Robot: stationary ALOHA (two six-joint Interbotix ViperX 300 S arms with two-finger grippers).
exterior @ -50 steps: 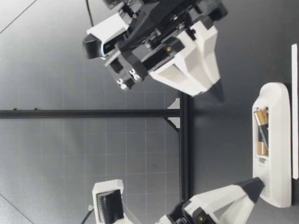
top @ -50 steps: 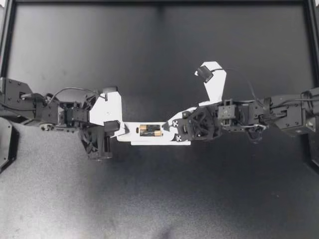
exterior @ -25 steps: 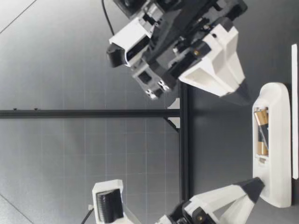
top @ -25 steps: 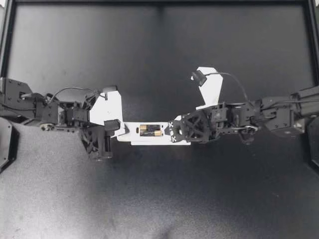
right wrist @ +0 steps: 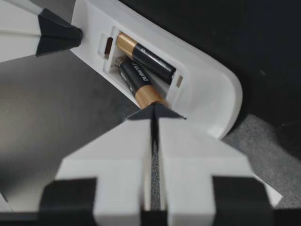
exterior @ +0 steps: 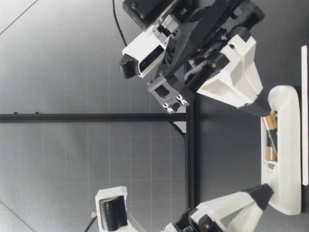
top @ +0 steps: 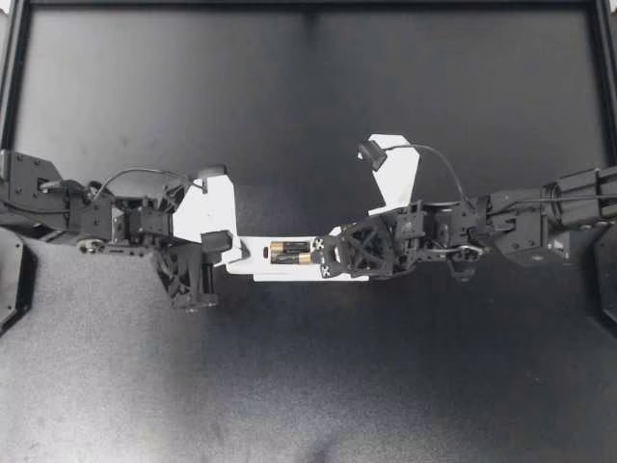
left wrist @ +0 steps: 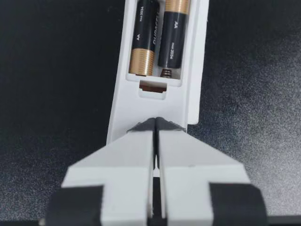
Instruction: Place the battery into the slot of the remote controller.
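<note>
The white remote (top: pixel 255 260) lies mid-table with its battery slot facing up and two black-and-gold batteries (top: pixel 291 253) side by side in it. My left gripper (top: pixel 234 253) is shut and empty, its tips resting on the remote's left end (left wrist: pixel 160 101), just short of the slot. My right gripper (top: pixel 324 258) is shut too, and its joined tips (right wrist: pixel 154 110) touch the gold end of the nearer battery (right wrist: pixel 138 81). The other battery (right wrist: pixel 146 55) lies flat behind it. In the low view the right gripper (exterior: pixel 263 104) slants down onto the batteries (exterior: pixel 270 140).
A thin flat white piece (top: pixel 308 278) lies along the remote's front side on the black mat (top: pixel 308 386). Black frame rails (top: pixel 308 5) border the table at the back and sides. My left gripper's dark tip (right wrist: pixel 56 33) shows beyond the slot in the right wrist view.
My right gripper has shut, swung left and come down onto the remote's battery slot. The left gripper and the remote have stayed put.
</note>
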